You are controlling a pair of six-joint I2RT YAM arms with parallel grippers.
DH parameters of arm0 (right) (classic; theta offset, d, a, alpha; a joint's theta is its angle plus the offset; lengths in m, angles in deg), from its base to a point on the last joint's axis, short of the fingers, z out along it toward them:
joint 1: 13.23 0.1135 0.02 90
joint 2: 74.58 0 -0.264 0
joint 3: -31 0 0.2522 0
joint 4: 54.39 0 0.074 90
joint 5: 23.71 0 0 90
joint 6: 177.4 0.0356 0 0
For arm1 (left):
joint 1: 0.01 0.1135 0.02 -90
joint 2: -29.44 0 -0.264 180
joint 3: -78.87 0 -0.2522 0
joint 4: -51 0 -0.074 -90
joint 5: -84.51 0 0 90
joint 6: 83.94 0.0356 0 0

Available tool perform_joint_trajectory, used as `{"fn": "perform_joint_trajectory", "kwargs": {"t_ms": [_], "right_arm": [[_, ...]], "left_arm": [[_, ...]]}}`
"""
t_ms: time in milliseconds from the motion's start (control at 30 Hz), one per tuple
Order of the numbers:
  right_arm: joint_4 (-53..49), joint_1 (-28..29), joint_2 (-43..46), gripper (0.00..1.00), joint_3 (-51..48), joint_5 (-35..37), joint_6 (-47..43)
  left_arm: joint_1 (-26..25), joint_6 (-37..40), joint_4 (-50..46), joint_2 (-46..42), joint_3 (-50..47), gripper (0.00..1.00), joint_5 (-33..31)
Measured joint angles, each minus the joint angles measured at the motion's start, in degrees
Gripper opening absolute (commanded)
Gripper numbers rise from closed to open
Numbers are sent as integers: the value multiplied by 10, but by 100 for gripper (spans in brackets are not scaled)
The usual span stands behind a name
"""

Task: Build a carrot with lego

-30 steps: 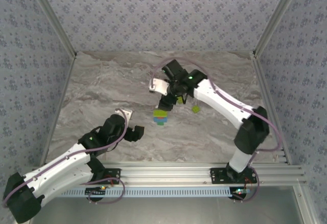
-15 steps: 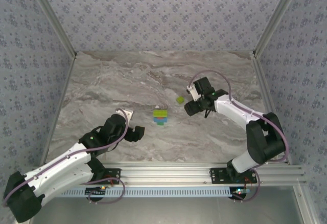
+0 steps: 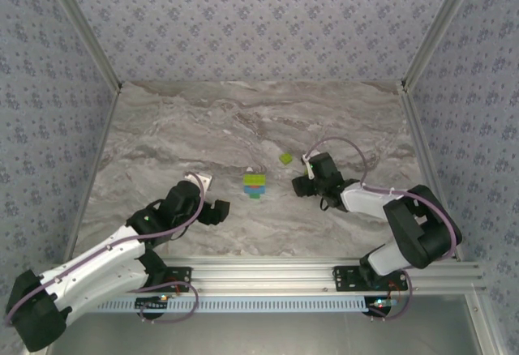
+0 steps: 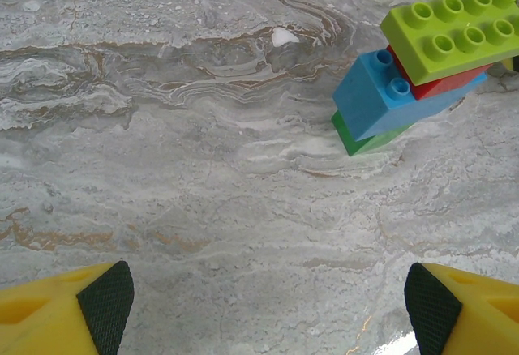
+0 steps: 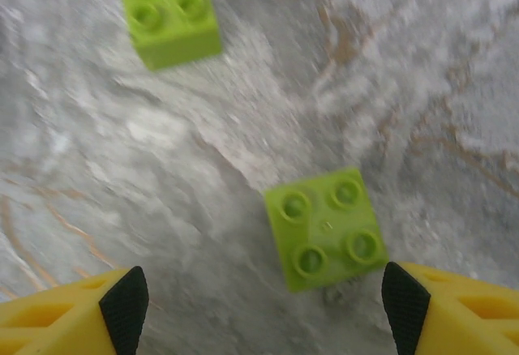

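count: 1 carrot (image 3: 255,185), 4 layers seen: lime 2x4 (image 4: 454,35) on top, then red (image 4: 438,89), blue (image 4: 377,96), green (image 4: 361,138) at bottom. 2 loose lime 2x2s in r wrist view: near lime brick (image 5: 328,227), far lime brick (image 5: 169,14), both studs up, apart from each other. 2 arms.

jaws: left gripper (image 4: 268,298) wide apart, nothing betw pads, touching nothing; sits near-left of carrot, well short of it. right gripper (image 5: 263,302) also apart, nothing held; near lime brick lies just ahead of its fingertips, no contact seen.

carrot: mid table (image 3: 162,144), betw the 2 grippers. studs up, layers stepped. in top view lime brick's long axis runs left–right; lime end up, green end down on table.
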Motion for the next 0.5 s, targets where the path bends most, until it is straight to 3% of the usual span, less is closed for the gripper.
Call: {"fn": "perform_joint_trajectory", "kwargs": {"t_ms": [500], "right_arm": [[54,6,1,80,2,66,6]], "left_arm": [[0,0,0,-1,0,89,0]]}}
